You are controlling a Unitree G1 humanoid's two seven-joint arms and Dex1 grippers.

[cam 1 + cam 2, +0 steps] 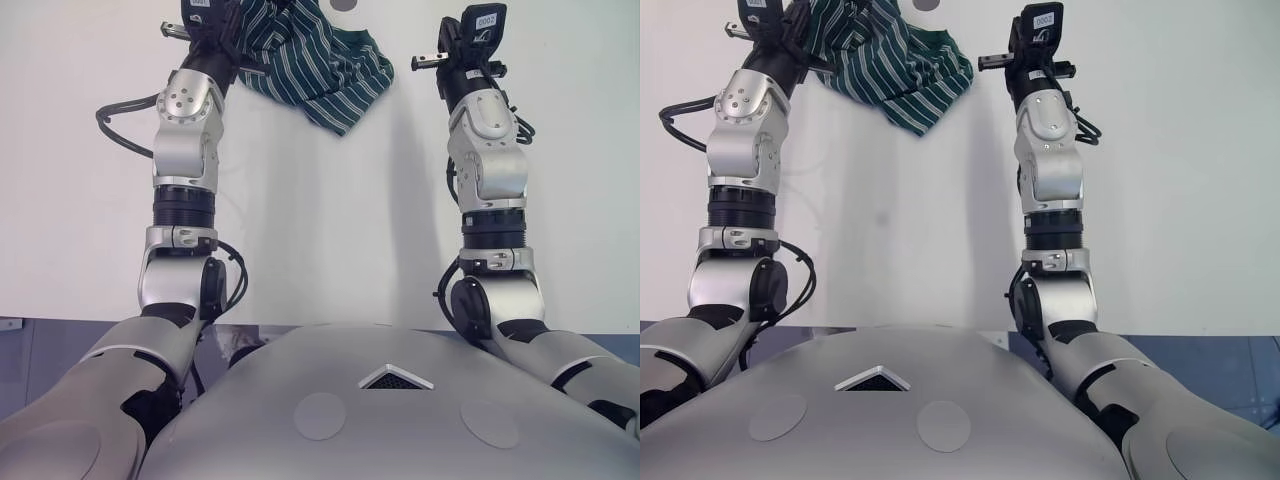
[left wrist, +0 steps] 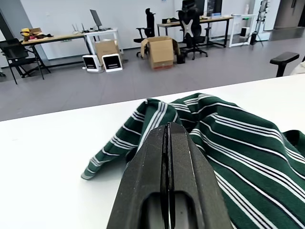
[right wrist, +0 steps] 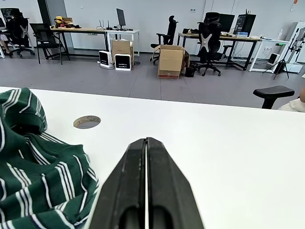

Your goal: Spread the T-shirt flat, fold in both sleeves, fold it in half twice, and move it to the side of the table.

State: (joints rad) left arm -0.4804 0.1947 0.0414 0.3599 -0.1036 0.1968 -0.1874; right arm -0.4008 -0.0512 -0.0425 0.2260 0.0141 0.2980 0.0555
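Note:
The green T-shirt (image 1: 320,60) with white stripes lies crumpled in a heap at the far middle of the white table (image 1: 320,220). My left gripper (image 2: 167,126) is shut just over the near left part of the T-shirt (image 2: 228,138); no cloth shows between its fingers. To the right of the heap, my right gripper (image 3: 146,140) is shut with nothing in it, above bare table. The T-shirt's edge (image 3: 43,181) lies a short way to its left.
A round cable hole (image 3: 86,122) sits in the tabletop beyond the shirt. The near half of the table and its right side are bare white surface. Past the far edge is an office floor with desks, chairs and cardboard boxes.

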